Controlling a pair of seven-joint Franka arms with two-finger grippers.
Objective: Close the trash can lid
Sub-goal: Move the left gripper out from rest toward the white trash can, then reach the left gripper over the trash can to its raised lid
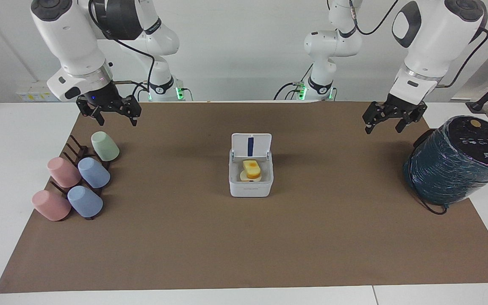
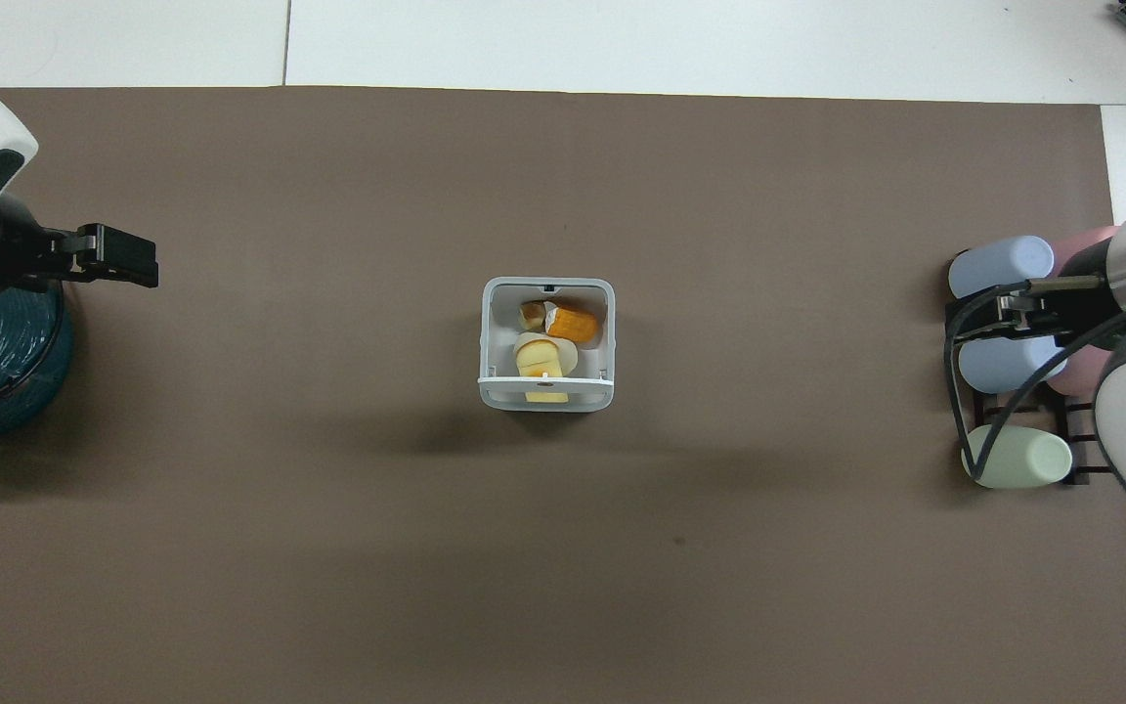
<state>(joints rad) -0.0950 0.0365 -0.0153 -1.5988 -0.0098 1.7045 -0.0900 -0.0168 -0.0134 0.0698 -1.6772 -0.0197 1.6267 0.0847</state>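
The small white square trash can (image 1: 250, 189) stands in the middle of the brown mat. Its lid (image 1: 251, 145) stands upright on the edge nearer to the robots and shows its blue-striped underside. Yellow and orange food pieces (image 1: 251, 168) lie inside. In the overhead view the trash can (image 2: 491, 342) is open at the top, with the lid (image 2: 499, 394) seen edge-on. My right gripper (image 1: 117, 123) hangs open over the mat's edge next to the cup rack. My left gripper (image 1: 383, 129) hangs open beside the teal cylinder. Both are well apart from the can and empty.
A dark rack (image 1: 76, 152) with several pink, blue and green cups (image 1: 93, 172) lies at the right arm's end of the table. A large dark teal wrapped cylinder (image 1: 456, 163) stands at the left arm's end. A brown mat (image 1: 244, 245) covers the table.
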